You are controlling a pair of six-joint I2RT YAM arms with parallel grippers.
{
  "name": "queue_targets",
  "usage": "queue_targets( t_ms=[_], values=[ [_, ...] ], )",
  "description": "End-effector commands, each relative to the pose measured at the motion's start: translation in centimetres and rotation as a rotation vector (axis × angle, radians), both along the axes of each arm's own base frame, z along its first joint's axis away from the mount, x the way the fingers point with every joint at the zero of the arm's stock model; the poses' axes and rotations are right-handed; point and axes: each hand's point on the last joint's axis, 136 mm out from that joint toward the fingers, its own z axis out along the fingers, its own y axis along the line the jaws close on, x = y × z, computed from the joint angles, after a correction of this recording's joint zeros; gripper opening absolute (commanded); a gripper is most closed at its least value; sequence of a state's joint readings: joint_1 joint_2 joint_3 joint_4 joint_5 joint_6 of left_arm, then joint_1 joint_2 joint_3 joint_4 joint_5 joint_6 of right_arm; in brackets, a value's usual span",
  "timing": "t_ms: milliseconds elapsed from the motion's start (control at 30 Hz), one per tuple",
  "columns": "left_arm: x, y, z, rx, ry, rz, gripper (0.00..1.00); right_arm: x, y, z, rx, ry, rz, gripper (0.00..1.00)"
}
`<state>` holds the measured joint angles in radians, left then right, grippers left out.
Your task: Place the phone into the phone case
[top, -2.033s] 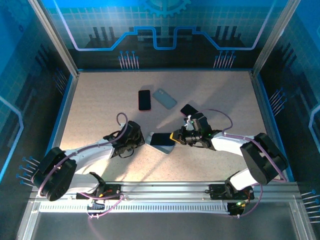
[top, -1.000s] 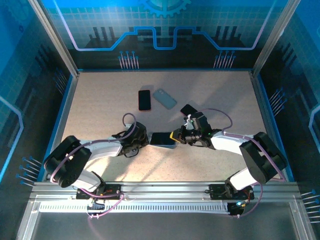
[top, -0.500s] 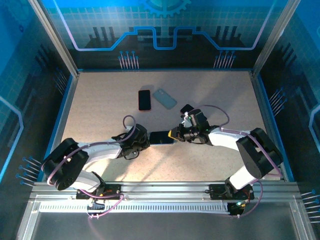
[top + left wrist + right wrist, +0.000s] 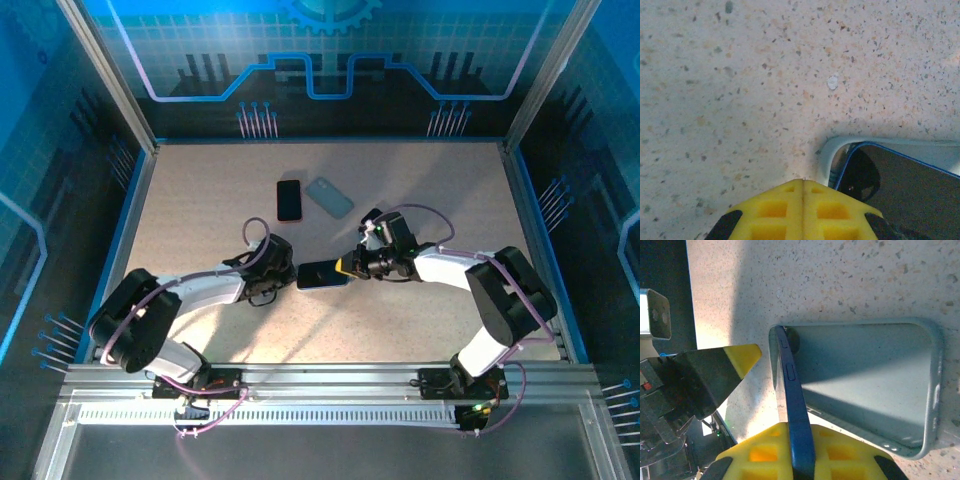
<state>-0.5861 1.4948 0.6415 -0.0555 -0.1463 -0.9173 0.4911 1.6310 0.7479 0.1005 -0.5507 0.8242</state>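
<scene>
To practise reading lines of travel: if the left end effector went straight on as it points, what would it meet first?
Most likely the near corner of the phone case, where the phone meets it; possibly bare table beside it.

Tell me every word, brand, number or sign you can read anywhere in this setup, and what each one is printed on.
There is no readable text anywhere.
On the blue back wall: a gear emblem and circuit lines, but no letters.
On the dark blue-edged phone and the pale grey-green phone case: no brand or marking visible.
On the red-edged phone and the grey case farther back: too small to tell.
</scene>
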Motion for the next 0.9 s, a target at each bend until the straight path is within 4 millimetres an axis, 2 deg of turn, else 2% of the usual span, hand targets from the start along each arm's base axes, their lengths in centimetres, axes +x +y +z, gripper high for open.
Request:
queue_targets(
  t_ms=[0,400,867],
  values=[
    [0.3,0.3,-0.7,0.041,0.021,-0.005,0.00,-2.5,-1.8,-3.8,-0.128,0.121,0.024,0.00],
    [1.2,-0.1,-1.8,0.064,0.043,0.002,0.00,-2.1,-2.0,-3.8,-0.143,0.119,0.058,0.00],
    [2.7,-1.2,-0.5,0.042,-0.006,-0.017,0.00,-1.2,-2.0,-5.0,-0.155,0.155,0.111,0.00]
  ],
)
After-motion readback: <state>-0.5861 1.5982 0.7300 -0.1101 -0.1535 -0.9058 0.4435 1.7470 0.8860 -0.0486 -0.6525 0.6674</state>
